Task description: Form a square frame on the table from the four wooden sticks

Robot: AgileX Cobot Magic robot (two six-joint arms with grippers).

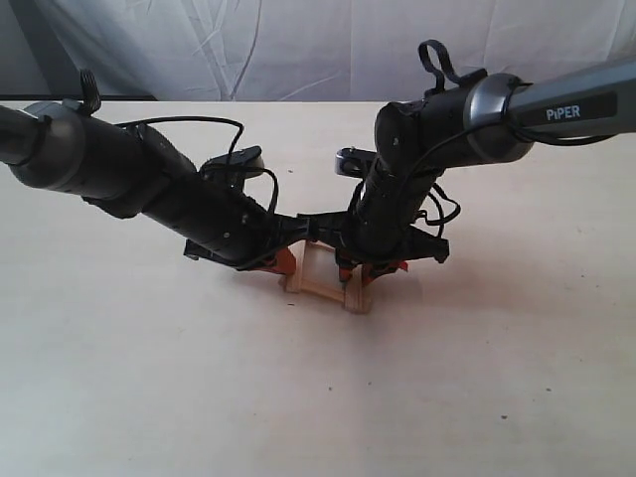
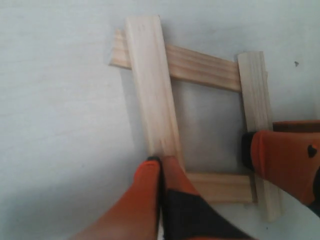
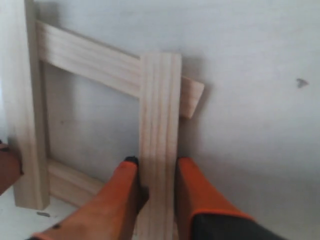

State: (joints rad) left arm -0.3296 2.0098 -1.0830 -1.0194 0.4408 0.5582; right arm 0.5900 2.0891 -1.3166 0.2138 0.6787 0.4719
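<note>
Pale cream table (image 1: 149, 397) fills the foreground, and just past its middle sits the square frame (image 1: 320, 288), with both grippers down on it. It's built of four wooden sticks (image 2: 255, 90): two cross sticks (image 2: 200, 67) flat on the table and two more laid over their ends. The corners overlap, and a stub of cross stick pokes out past one corner.

At the frame's 9 o'clock in the exterior view is the left gripper (image 2: 159, 162). Its orange fingers are pressed together with nothing between them that I can see, and the tips touch the near end of the left side stick (image 2: 150, 85). Over at 3 o'clock, the right gripper (image 3: 157, 164) straddles the right side stick (image 3: 160, 115). One finger sits tight against each long edge, clamped on it as it lies across the cross sticks.

Behind, the left arm (image 1: 149, 179) and right arm (image 1: 427, 149) slant in from 10 and 2 o'clock. Up at 12 hangs the wrinkled white cloth (image 1: 298, 40).
</note>
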